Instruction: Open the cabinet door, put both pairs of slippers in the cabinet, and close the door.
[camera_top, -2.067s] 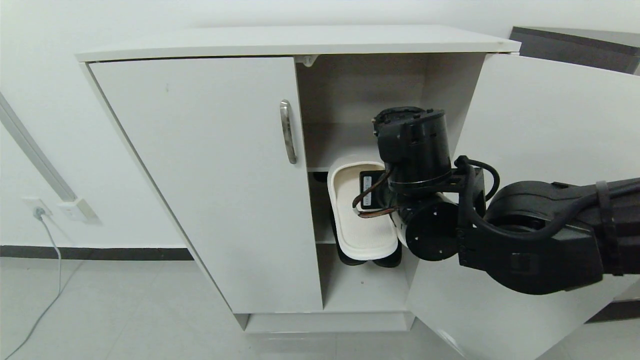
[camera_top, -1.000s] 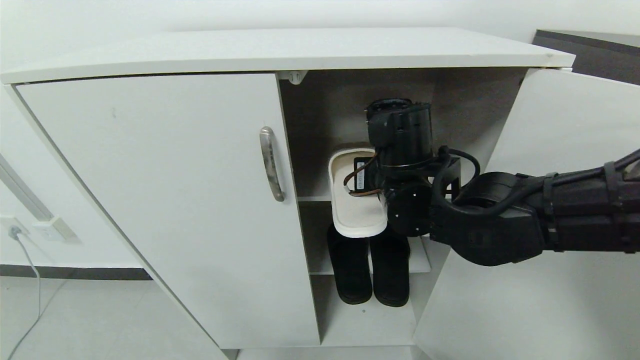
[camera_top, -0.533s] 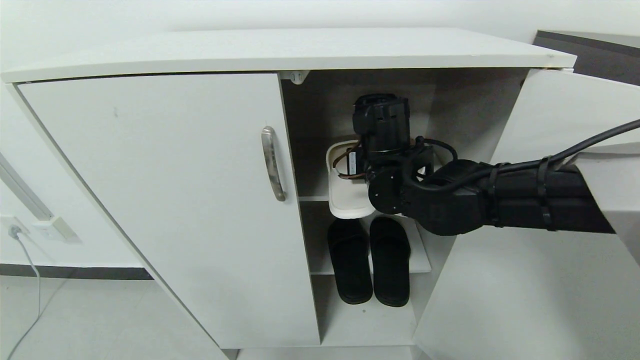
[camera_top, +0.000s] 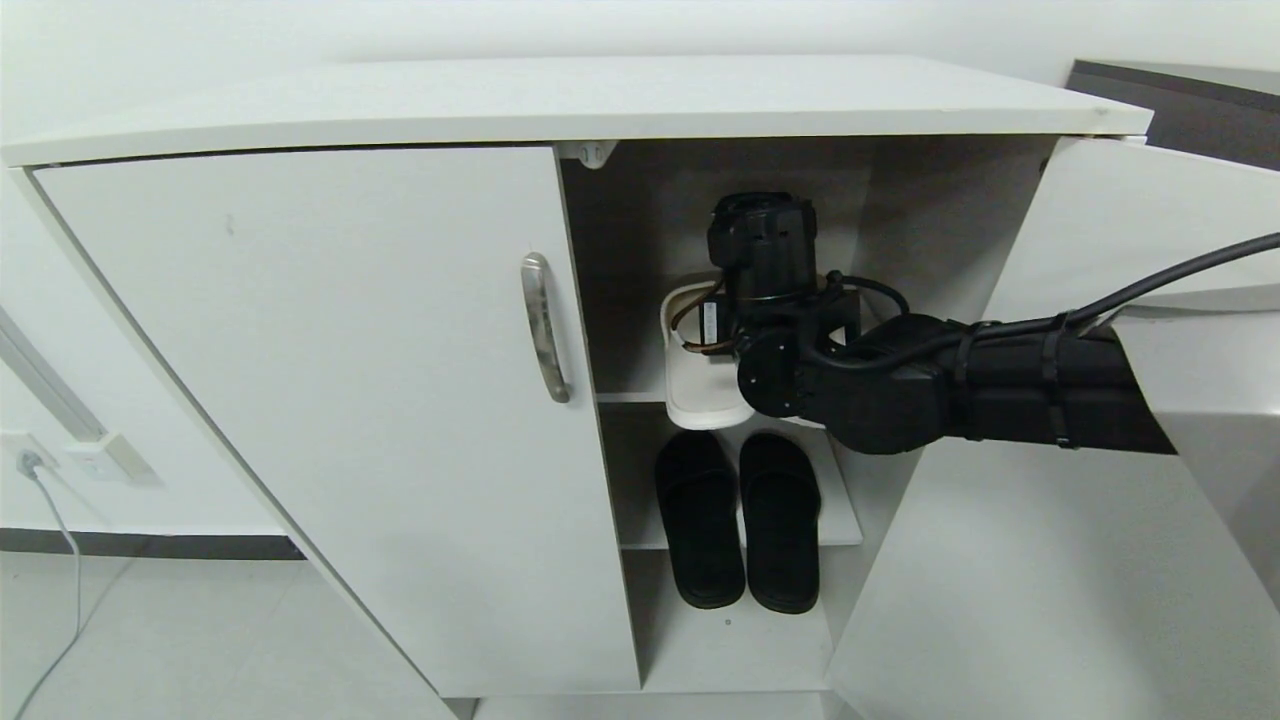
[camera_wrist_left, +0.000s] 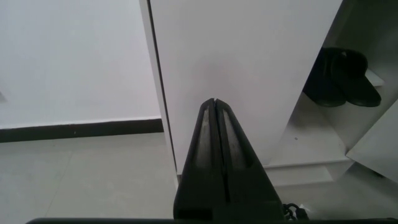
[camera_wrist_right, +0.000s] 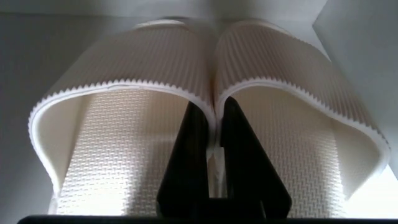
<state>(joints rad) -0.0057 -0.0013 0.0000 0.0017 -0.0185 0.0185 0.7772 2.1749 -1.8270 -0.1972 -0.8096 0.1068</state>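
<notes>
Two pairs in frame. Head: black pair (camera_top: 738, 520) lies on the middle shelf (camera_top: 845, 525); white pair (camera_top: 700, 392) has gone deeper over the upper shelf (camera_top: 625, 397) than half a second ago, heels overhanging; release looks close. Left wrist: my left gripper (camera_wrist_left: 214, 124) is closed, empty, outside the cabinet (camera_wrist_left: 249, 50). Right wrist: my right gripper (camera_wrist_right: 216, 149) pinches both white straps (camera_wrist_right: 208, 102) together; door (camera_top: 1010, 560) open, closing remains.

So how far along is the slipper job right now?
Done: the right cabinet door stands open, black slippers lie on the lower shelf. In hand: the right end effector grips the white slippers at the upper shelf. Left: release them, withdraw, close the door.
</notes>
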